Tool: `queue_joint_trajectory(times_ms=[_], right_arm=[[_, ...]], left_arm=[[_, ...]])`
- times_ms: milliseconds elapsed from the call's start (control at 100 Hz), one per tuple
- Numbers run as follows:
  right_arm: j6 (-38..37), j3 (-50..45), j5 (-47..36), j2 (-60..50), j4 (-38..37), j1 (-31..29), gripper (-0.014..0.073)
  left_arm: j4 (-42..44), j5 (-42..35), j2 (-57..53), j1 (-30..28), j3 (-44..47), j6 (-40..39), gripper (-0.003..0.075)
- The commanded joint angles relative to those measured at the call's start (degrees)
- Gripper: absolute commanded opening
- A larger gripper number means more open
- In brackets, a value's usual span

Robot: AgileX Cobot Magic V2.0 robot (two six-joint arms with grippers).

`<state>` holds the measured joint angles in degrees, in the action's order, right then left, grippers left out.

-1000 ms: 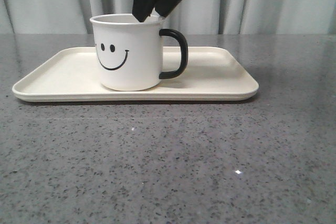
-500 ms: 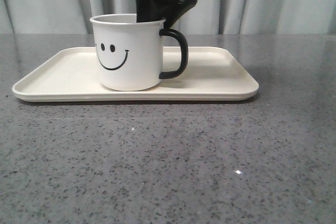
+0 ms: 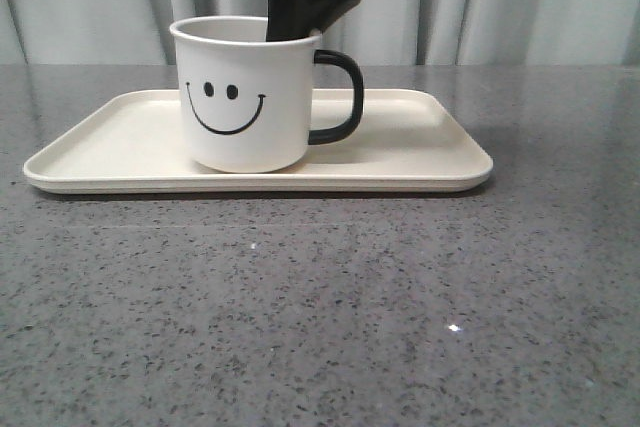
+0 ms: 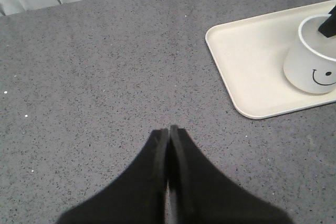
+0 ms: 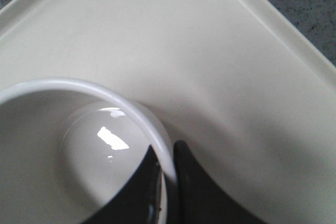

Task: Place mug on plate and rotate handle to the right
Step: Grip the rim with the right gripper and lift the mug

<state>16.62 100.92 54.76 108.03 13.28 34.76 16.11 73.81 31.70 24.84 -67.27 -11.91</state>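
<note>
- White mug (image 3: 247,95) stands upright on the cream plate (image 3: 420,142), a little left of the plate's middle. A black smiley face is printed on its near side.
- Glossy black handle (image 3: 340,95) sticks out from the mug's right side, seen in profile in the front view.
- Cream plate rests flat on a grey speckled table (image 3: 320,307), its long side running left to right. Bare plate shows to the left and right of the mug.
- Black right gripper (image 3: 305,12) comes down from above onto the mug's rim, at the far right part of the rim close to the handle. It hides part of the rim and of the curtain behind.
- In the right wrist view, the right gripper (image 5: 167,174) pinches the mug wall: one finger sits inside the mug, the other outside, with the white rim (image 5: 157,140) between them.
- Whether the mug's base is touching the plate or slightly raised cannot be told.
- Black left gripper (image 4: 168,135) hovers over bare table, well to the left of the plate, its fingers pressed together with nothing between them.
- From the left wrist view, the plate's corner (image 4: 231,66) and the mug (image 4: 312,61) appear off to one side, well apart from the left gripper.
- Pale pleated curtain (image 3: 540,2) hangs behind the table's far edge.
</note>
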Motion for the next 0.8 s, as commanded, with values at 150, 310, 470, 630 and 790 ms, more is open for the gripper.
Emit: queue_joint_trajectory(times_ms=[150,310,470,630,790], right_arm=[[2.3,16.4,7.0,-3.5,0.1,0.0,-0.012],[8.0,26.5,14.3,-3.5,0.1,0.0,-0.012],[8.8,29.9,16.0,-3.5,0.0,-0.1,-0.012],[12.9,29.9,18.8,-2.5,-0.1,-0.1,-0.0118],[13.1,29.6,19.7,-0.8,-0.9,-0.3,-0.0118]], left_arm=[[0.8,-1.6,0.5,0.3,-1.2,-0.6,-0.002],[0.8,-1.6,0.5,0.3,-1.2,-0.6,-0.002],[0.8,-1.6,0.5,0.3,-1.2,-0.6,-0.002],[0.3,-1.6,0.5,0.3,-1.2,-0.6,-0.002],[0.3,-1.6,0.5,0.3,-1.2,-0.6,-0.002]])
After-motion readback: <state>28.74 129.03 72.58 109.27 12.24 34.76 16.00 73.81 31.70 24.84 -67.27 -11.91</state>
